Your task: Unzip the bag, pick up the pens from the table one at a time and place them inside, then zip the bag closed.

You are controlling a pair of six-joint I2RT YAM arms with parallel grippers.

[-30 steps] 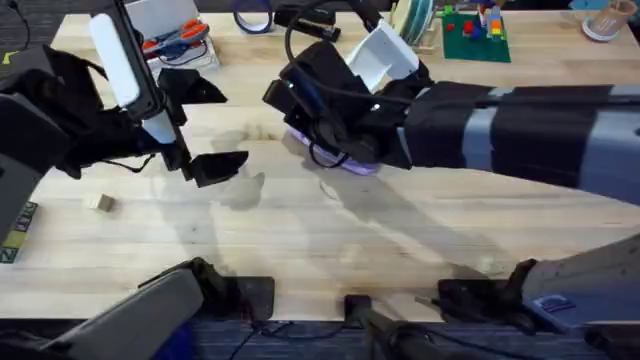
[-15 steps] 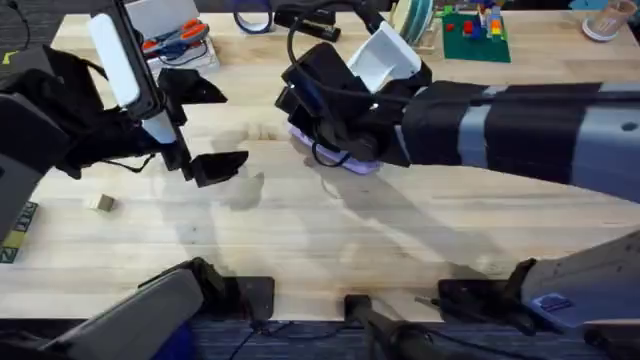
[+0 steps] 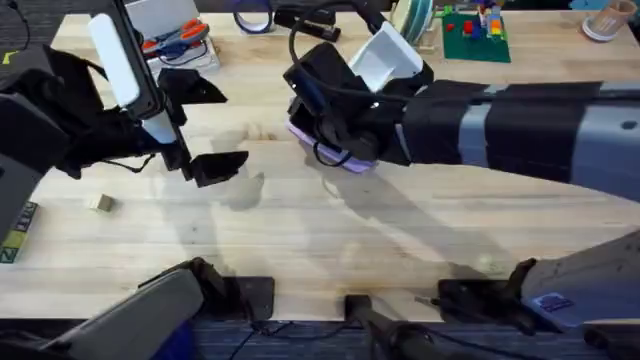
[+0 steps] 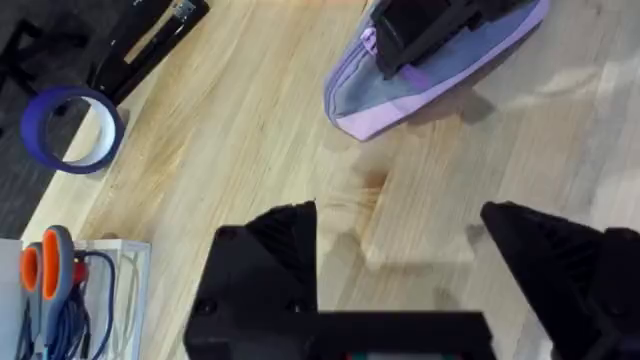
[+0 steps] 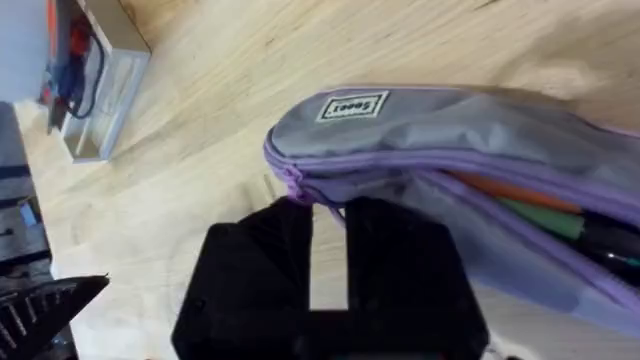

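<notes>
The bag (image 5: 440, 150) lies far-centre on the table (image 3: 300, 240), pens (image 5: 520, 205) inside the half-open zipper. The right gripper (image 5: 328, 215), fingers nearly together, sits at the bag's closed end, the zipper running lengthwise away. The left gripper (image 4: 400, 235) hangs apart, leftward.

The lavender bag (image 5: 450, 160) lies on the table (image 3: 330, 240), zipper partly open, orange and green pens (image 5: 530, 205) inside.
</notes>
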